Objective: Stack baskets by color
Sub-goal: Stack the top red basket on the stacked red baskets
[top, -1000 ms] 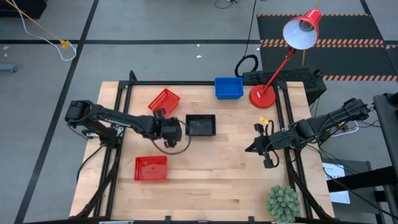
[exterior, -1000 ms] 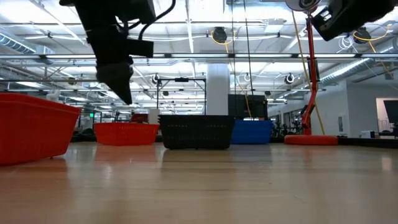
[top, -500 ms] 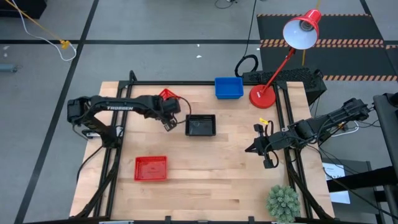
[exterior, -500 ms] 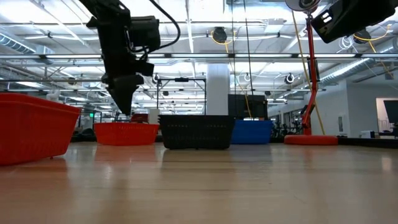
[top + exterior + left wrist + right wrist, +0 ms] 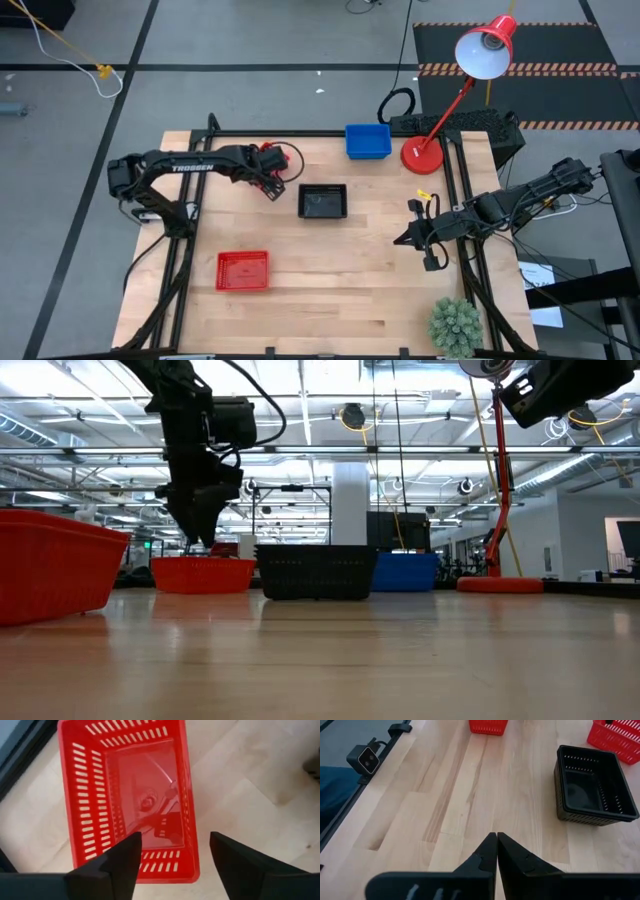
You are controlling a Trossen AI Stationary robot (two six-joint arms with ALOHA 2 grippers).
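Hovering over the far-left red basket with fingers spread wide and nothing between them, left gripper was poised above the near edge of that basket, one finger over its end wall and the other over bare wood just beside it. Seen in the low view as a dark arm hanging down over the far red basket, tips close above its rim. Basket upright on the table, mostly hidden under the arm in the high view.

Just right of it, apart and upright, sat the black basket, near the table's middle. Farther right, at the far edge, stood the blue basket, with the red lamp base just beside it. Near the left front corner lay the second red basket, well apart from the others.

Parked at the right edge, well clear of all baskets, was the right gripper, fingers pressed together on nothing. In the near-right corner stood a small green plant.
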